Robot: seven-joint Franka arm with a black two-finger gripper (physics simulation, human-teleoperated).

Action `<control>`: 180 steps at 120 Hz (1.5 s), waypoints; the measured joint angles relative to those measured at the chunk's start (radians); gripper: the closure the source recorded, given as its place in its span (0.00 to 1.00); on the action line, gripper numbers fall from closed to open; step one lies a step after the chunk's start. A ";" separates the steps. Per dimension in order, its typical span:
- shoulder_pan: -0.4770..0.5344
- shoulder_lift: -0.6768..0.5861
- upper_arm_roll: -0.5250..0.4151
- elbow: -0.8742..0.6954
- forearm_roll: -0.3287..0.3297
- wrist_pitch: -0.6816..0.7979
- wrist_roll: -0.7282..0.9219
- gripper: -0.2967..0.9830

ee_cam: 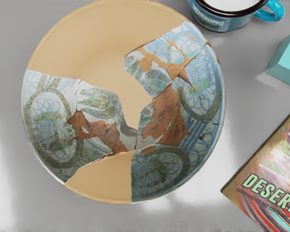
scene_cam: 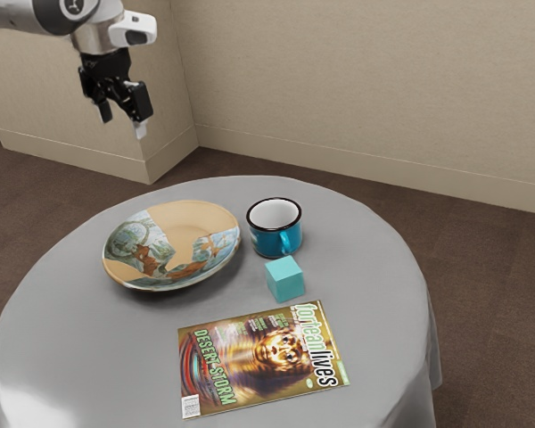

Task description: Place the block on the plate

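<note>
Toward the upper left of the exterior view, we find our gripper [scene_cam: 123, 121] released, its two fingers standing apart, raised above the level of the tabletop [scene_cam: 89, 348]. Right of centre in that view, we locate the block [scene_cam: 285, 279], turquoise, resting on the grey-covered surface, well apart from the plate. We record the plate [scene_cam: 183, 218] left of centre: round, plain tan areas set among blue-patterned and rust-brown pieces. Our wrist view shows its upper face beneath the hand. Just above the block in the exterior view, we note a blue mug [scene_cam: 272, 241], upright, with a dark rim and pale interior. At lower centre lies a magazine [scene_cam: 263, 357], flat and face up, bearing the words "DESERT STORM"; the block stands just beside its upper edge. Beyond the tabletop, we observe a beige wall [scene_cam: 357, 89] and brown floor [scene_cam: 490, 267].
</note>
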 joint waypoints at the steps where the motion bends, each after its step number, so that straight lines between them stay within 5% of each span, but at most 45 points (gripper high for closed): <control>1: -0.001 0.000 0.000 0.000 0.000 -0.001 0.000 0.23; 43: -0.145 0.038 -0.112 -0.092 -0.003 0.073 0.000 0.23; 104: -0.143 0.269 -0.168 -0.154 -0.013 0.314 -0.021 0.23; 180: -0.071 0.438 -0.261 -0.103 -0.005 0.430 0.004 0.23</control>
